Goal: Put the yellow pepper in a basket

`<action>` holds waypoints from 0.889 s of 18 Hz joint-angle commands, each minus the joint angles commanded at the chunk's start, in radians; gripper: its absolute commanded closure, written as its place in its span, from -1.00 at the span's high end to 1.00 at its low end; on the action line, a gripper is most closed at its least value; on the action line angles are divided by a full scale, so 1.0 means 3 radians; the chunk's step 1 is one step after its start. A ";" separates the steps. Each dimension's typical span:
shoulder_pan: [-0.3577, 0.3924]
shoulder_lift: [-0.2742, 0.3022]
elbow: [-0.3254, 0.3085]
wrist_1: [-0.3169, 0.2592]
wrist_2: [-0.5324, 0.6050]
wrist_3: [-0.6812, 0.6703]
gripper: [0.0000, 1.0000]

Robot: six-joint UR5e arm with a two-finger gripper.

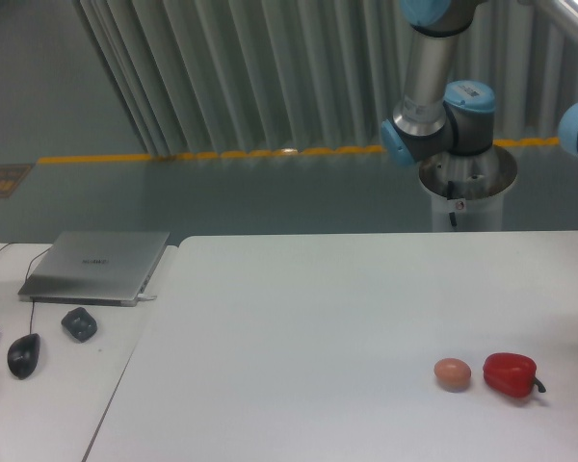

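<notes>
The yellow pepper is out of view, and no basket shows either. My gripper is out of the frame too; only the arm's grey and blue joints [443, 106] show at the upper right, reaching off past the right edge. On the white table [299, 318] lie a red bell pepper [511, 374] with a dark stem and, just to its left, a small tan egg [452, 373].
A closed grey laptop [96, 266] rests on the left side table, with a dark small object [79, 323] and a black mouse [22, 355] in front of it. The arm's pedestal [467, 192] stands behind the table's far edge.
</notes>
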 joint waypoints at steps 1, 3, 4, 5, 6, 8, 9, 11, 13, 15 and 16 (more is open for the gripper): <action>0.0030 0.0015 -0.0005 0.0000 -0.0005 0.0005 1.00; 0.0036 0.0015 0.0000 0.0000 -0.0005 0.0010 1.00; 0.0036 0.0015 0.0000 0.0000 -0.0005 0.0010 1.00; 0.0036 0.0020 0.0000 0.0000 -0.0005 0.0005 1.00; 0.0036 0.0015 0.0000 0.0000 -0.0005 -0.0025 1.00; 0.0031 0.0010 0.0000 0.0000 -0.0010 -0.0051 1.00; 0.0026 0.0010 0.0015 -0.0005 -0.0025 -0.0096 1.00; 0.0021 0.0010 0.0020 -0.0005 -0.0036 -0.0178 1.00; 0.0010 0.0010 0.0026 -0.0005 -0.0051 -0.0209 1.00; -0.0010 0.0015 0.0026 -0.0010 -0.0193 -0.0372 1.00; -0.0035 0.0015 0.0026 -0.0015 -0.0290 -0.0525 1.00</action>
